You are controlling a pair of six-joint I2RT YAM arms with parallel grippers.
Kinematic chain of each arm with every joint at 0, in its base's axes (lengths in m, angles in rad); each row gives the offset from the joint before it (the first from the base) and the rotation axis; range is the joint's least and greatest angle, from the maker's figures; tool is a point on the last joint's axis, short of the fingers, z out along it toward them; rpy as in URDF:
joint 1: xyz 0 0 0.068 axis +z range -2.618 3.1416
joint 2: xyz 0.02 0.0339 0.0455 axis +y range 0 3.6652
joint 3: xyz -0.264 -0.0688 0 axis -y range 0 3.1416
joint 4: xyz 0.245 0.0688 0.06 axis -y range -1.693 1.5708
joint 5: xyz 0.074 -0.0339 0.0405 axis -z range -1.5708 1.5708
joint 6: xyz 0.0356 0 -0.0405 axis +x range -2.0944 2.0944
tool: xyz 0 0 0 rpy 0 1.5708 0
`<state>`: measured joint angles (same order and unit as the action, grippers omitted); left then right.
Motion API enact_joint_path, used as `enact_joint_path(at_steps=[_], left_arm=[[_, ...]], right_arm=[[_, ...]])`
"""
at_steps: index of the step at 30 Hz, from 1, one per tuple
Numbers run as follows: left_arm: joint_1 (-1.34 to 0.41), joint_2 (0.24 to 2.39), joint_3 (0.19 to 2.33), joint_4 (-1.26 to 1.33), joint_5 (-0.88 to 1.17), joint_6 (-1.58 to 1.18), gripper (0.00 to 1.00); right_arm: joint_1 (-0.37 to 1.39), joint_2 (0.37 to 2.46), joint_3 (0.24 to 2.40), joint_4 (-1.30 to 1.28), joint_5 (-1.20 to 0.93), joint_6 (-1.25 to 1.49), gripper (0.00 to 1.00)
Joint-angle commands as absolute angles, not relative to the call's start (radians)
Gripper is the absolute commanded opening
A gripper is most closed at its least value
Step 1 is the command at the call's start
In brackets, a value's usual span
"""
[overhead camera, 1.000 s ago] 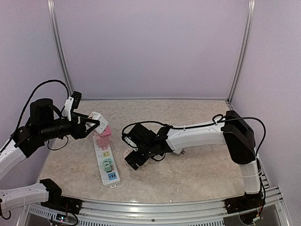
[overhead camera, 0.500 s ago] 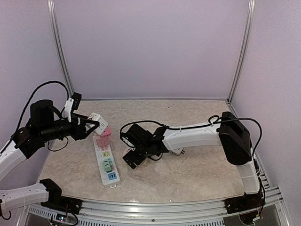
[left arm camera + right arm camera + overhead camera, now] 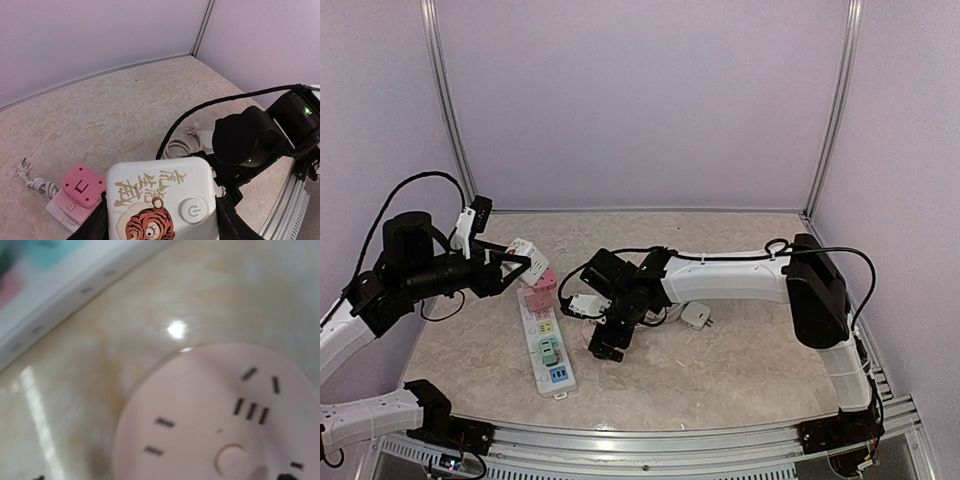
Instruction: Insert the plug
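Observation:
My left gripper (image 3: 510, 265) is shut on a white cube adapter with a tiger picture (image 3: 162, 200), held in the air above the far end of the white power strip (image 3: 546, 340); its fingers (image 3: 96, 225) flank the cube. A pink plug block (image 3: 542, 281) sits in the strip's far end, also in the left wrist view (image 3: 82, 186). My right gripper (image 3: 608, 338) points down at the table right of the strip. Its view is filled by a blurred pale round socket disc (image 3: 215, 420), with the strip's edge (image 3: 75, 285) at upper left. Only dark tips show at the bottom corners, wide apart.
A white charger plug (image 3: 697, 316) with a coiled white cable (image 3: 180, 147) lies beside the right arm (image 3: 730, 280). A thin cord with prongs (image 3: 30, 177) lies left of the pink block. Purple walls enclose the table on three sides.
My right gripper has swung and turned, now pointing down more steeply, and the white charger plug is uncovered. The left arm has barely moved.

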<state>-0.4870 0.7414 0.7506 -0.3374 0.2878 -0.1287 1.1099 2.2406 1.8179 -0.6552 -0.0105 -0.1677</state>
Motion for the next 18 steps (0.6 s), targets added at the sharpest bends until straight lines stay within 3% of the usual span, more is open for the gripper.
enact_joint_path(at_steps=[1,5,9,11,14,18], left_arm=[[-0.471,0.718,0.765,-0.305,0.301,-0.118,0.00],[-0.461,0.711,0.763,-0.305,0.302,-0.116,0.00],[-0.457,0.705,0.751,-0.296,0.303,-0.120,0.00],[-0.453,0.700,0.750,-0.300,0.302,-0.119,0.00],[-0.447,0.692,0.750,-0.310,0.297,-0.113,0.00],[-0.445,0.680,0.737,-0.300,0.303,-0.102,0.00]], right_arm=[[1.018,2.242,1.873,-0.830,-0.200,-0.383,1.00],[0.879,2.197,1.865,-0.791,-0.393,-0.483,1.00],[0.804,2.214,1.858,-0.703,-0.405,-0.573,0.97],[0.781,2.272,1.925,-0.753,-0.368,-0.590,0.86],[0.754,2.360,2.038,-0.859,-0.289,-0.574,0.56],[0.735,2.385,2.008,-0.838,-0.190,-0.514,0.51]])
